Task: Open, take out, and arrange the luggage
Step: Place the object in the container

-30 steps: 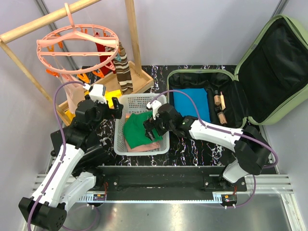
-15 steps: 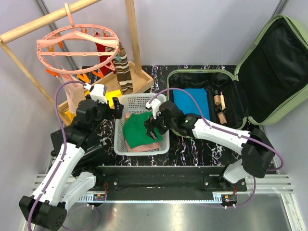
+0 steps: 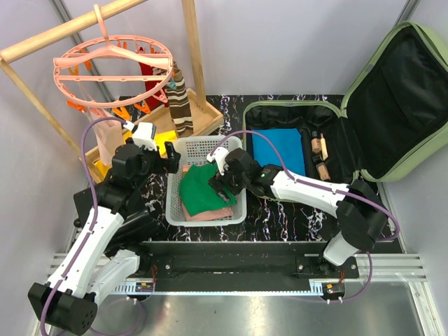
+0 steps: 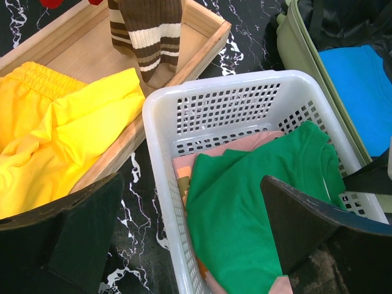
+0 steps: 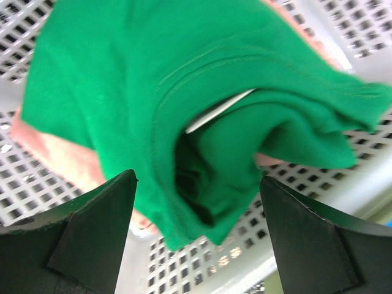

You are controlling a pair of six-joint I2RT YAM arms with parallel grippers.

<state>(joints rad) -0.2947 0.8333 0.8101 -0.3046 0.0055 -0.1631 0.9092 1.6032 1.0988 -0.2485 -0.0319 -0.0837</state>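
Observation:
The luggage [image 3: 402,98], a light-green hard-shell suitcase, lies open at the right with its black-lined lid propped up; its green edge [image 4: 306,67] shows in the left wrist view. A folded blue cloth [image 3: 276,150] lies inside it. A green shirt [image 3: 203,189] tops pink cloth in the white basket [image 3: 171,189]. My right gripper [image 3: 222,180] hangs open over the basket's right side. A rolled fold of the green shirt [image 5: 122,79] sits between the gripper's [image 5: 197,179] fingers, untouched. My left gripper [image 4: 191,180] is open above the basket's left rim [image 4: 160,171].
A wooden tray [image 3: 210,115] behind the basket holds yellow cloth [image 4: 55,135]. A brown striped sock [image 3: 180,105] hangs over it from a wooden rack [image 3: 192,42]. A round pink clip hanger [image 3: 112,70] hangs at the back left. Small bottles [image 3: 320,148] lie in the suitcase.
My right gripper has shifted a little left and farther over the basket, and its jaws have narrowed slightly. The left arm has stayed put.

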